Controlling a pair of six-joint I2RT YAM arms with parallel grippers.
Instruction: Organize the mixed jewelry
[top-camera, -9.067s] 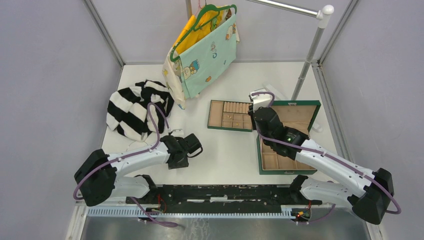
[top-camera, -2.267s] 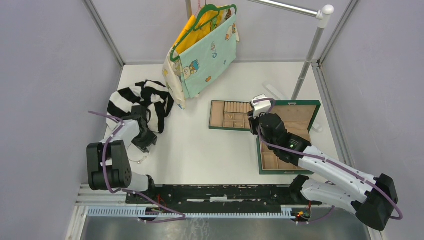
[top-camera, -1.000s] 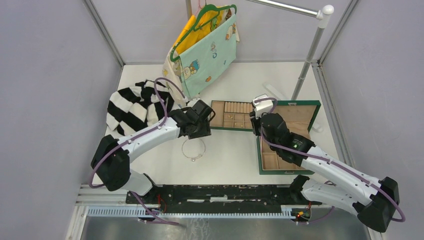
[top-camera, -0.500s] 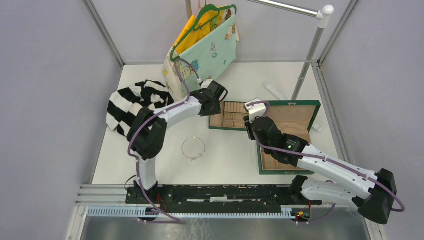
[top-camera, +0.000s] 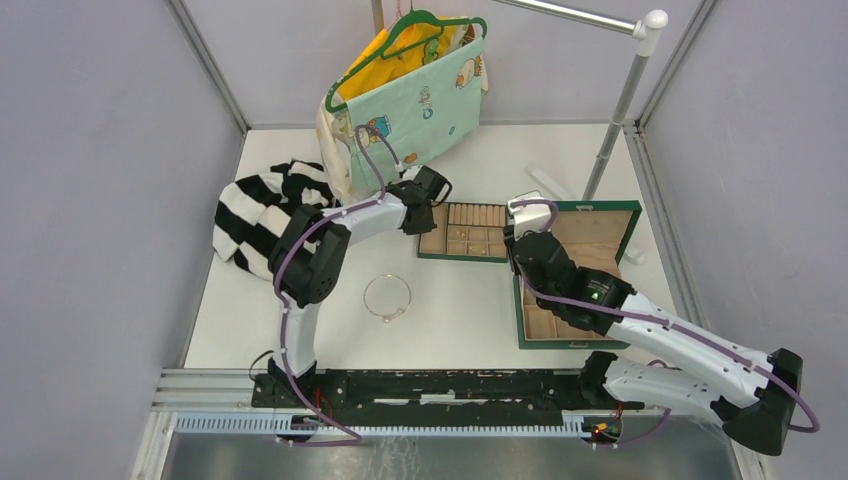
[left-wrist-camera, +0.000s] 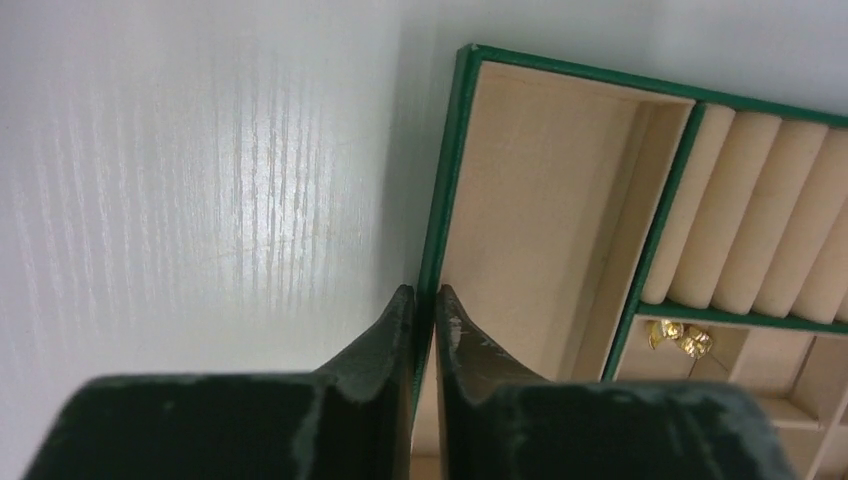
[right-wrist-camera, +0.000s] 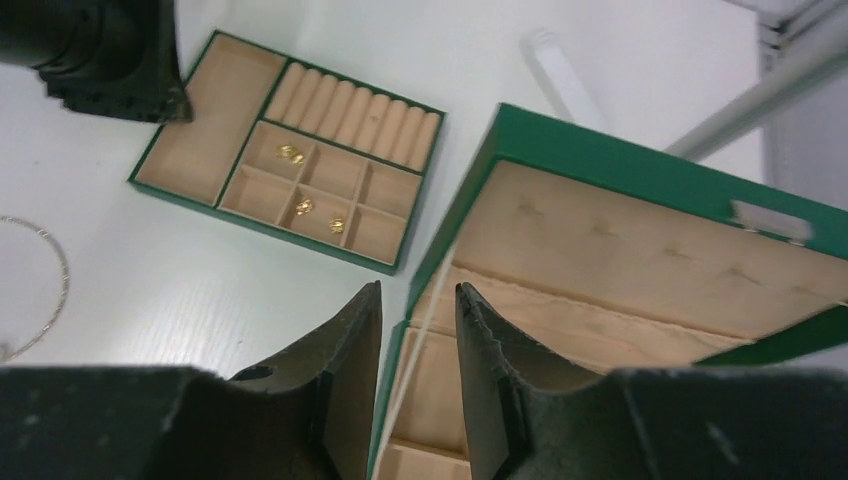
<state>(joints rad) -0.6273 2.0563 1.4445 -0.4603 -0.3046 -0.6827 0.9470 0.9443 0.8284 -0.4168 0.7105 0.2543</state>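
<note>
The tan divided tray (top-camera: 433, 235) lies mid-table with tiny gold jewelry pieces (top-camera: 461, 232) in its small compartments. My left gripper (top-camera: 428, 203) is at its left edge; in the left wrist view it (left-wrist-camera: 425, 300) is shut on the tray's green wall (left-wrist-camera: 450, 170), with gold pieces (left-wrist-camera: 680, 337) to the right. A thin pale chain (top-camera: 391, 316) lies looped on the table. My right gripper (right-wrist-camera: 418, 295) is open over the left wall of the green box (right-wrist-camera: 620, 230). The right wrist view shows the tray (right-wrist-camera: 205, 150), its gold pieces (right-wrist-camera: 292, 155) and the chain (right-wrist-camera: 64, 275).
A striped black-and-white cloth (top-camera: 255, 215) lies at the left. A pale green printed cloth on a green hanger (top-camera: 410, 85) hangs at the back. A metal rack pole (top-camera: 620, 105) stands behind the green box (top-camera: 595, 235).
The right gripper is still over the box's left wall. The left gripper has moved to the tray's left edge. The hanging cloth has swung and tilted.
</note>
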